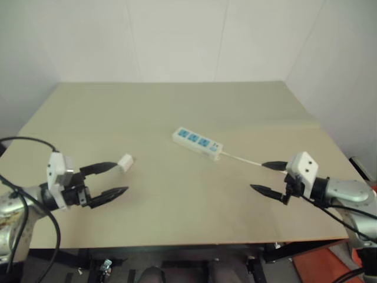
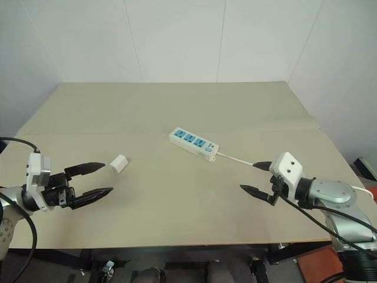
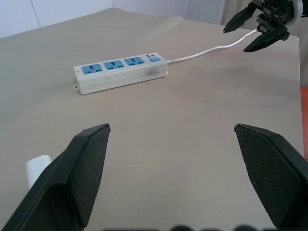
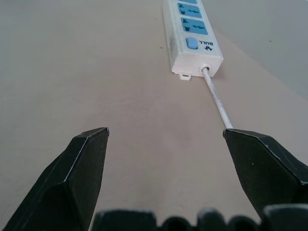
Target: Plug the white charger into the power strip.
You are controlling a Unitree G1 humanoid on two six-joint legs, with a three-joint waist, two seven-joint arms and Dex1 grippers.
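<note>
Step in hand, by the look of it: pick up the white charger (image 2: 119,163). It lies on the table (image 2: 177,112), well apart from the power strip (image 2: 193,142), on its left. The left gripper (image 2: 94,180), jaws wide apart & empty, sits just beside it; it should close squarely on the cube's flat sides, prongs kept free. The right gripper (image 2: 259,177), also open, is near the strip's cord (image 2: 234,158) & could steady the strip. Charger: small plain white cube, tilted.

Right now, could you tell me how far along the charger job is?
Nothing is done yet: the white charger lies loose on the table, apart from the power strip, whose three sockets are free. The left gripper is open beside the charger, and the right gripper is open by the cord. Picking up and plugging in remain.
</note>
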